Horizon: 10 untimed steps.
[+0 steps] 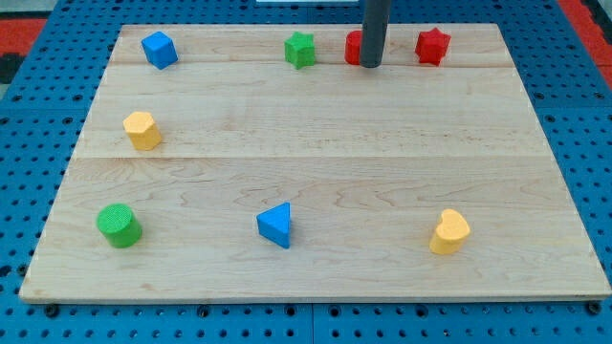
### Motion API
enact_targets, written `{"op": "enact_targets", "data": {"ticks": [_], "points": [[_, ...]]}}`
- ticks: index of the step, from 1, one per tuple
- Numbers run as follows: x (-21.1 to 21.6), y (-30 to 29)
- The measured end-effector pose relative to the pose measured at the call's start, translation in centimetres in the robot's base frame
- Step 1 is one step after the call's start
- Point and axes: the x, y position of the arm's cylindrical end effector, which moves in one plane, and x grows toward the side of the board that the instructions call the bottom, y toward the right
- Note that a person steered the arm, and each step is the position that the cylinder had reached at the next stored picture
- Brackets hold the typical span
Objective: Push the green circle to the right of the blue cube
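Observation:
The green circle (119, 225) is a short green cylinder at the view's bottom left of the wooden board. The blue cube (159, 49) sits at the view's top left corner, far above the green circle. My tip (370, 65) is the lower end of a dark rod at the view's top, right of centre. It stands just in front of a red block (355, 47) that it partly hides. The tip is far from both the green circle and the blue cube.
A green star (299, 50) and a red star (432, 46) lie along the top edge. A yellow hexagon block (142, 130) is at the left, a blue triangle (276, 225) at bottom centre, a yellow heart (448, 232) at bottom right. The board (316, 124) lies on a blue pegboard.

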Motion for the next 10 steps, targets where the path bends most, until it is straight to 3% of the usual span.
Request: {"op": "enact_targets", "data": {"ticks": [1,2,3,4,5,6,7,8,9,10], "points": [[1.4,0.0],[7.9,-4.0],[12.2,-13.8],[21.9,-20.6],[26.9,-29.1],[33.4,-30.1],[33.4,-31.8],[32.3,-39.1],[30.9,-32.0],[25.8,-26.2]]}}
